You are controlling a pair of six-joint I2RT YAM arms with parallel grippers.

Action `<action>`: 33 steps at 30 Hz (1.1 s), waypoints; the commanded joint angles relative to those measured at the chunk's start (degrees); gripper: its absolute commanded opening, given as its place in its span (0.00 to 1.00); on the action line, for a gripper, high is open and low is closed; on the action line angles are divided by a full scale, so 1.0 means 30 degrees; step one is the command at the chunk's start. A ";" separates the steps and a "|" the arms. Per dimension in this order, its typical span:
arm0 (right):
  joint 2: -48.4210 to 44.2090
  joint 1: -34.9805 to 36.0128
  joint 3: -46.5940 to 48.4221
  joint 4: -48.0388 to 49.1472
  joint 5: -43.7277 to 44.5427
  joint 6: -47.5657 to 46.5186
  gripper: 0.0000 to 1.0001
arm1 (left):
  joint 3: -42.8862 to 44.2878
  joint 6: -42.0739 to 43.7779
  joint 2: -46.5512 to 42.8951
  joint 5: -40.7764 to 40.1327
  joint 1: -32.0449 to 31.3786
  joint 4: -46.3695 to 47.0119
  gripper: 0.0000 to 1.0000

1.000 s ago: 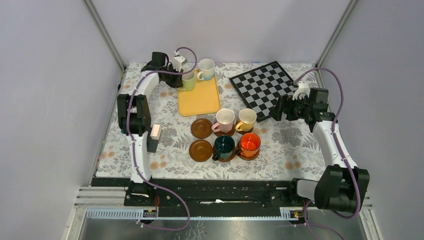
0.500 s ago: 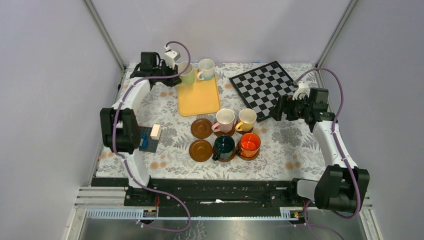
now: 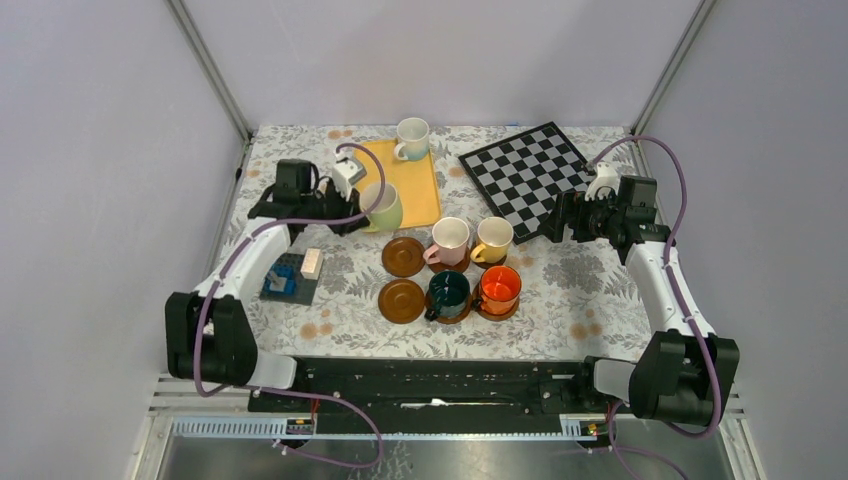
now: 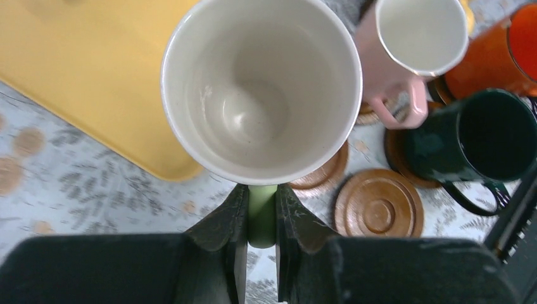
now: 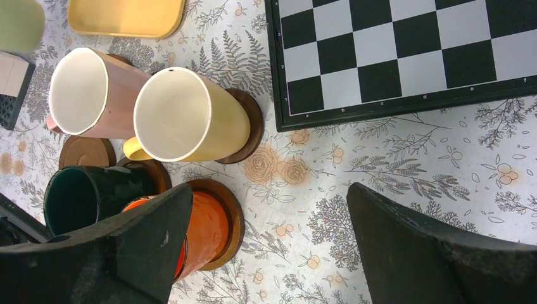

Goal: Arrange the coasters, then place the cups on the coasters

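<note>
**A:** The pale green handled cup (image 3: 382, 207) has been carried from the far corner of the yellow rectangular tray (image 3: 420, 190). It is now held above the tray's near left corner, its handle pinched by the left gripper (image 4: 261, 218).

**B:** It should be kept upright, centred over the nearest empty round brown wooden coaster (image 3: 403, 256), then lowered gently. The right gripper (image 5: 267, 196) is spread wide, well apart.

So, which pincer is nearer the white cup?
Left: the left pincer, gripping the pale green cup, is near-left of the white cup; the right pincer, open, is farther off by the chessboard.
</note>
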 commanded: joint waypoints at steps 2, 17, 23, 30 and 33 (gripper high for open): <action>-0.0517 -0.0060 0.0098 0.0156 -0.0316 0.0067 0.98 | -0.1817 0.0002 -0.2318 0.0427 -0.0445 0.1840 0.00; -0.0398 -0.0067 0.0070 0.0358 -0.0263 0.0401 0.98 | -0.3394 -0.0903 -0.3932 -0.4903 -0.4556 0.1366 0.00; -0.0449 -0.0067 0.0007 0.0339 -0.0189 0.0353 0.98 | -0.4302 -0.1528 -0.3651 -0.4884 -0.4862 0.2683 0.00; -0.0401 -0.0067 -0.0066 0.0383 -0.0172 0.0336 0.98 | -0.4998 -0.1602 -0.3206 -0.4978 -0.4871 0.3615 0.00; -0.0326 -0.0067 -0.0066 0.0408 -0.0161 0.0299 0.98 | -0.5269 -0.1775 -0.3142 -0.4686 -0.4893 0.4189 0.00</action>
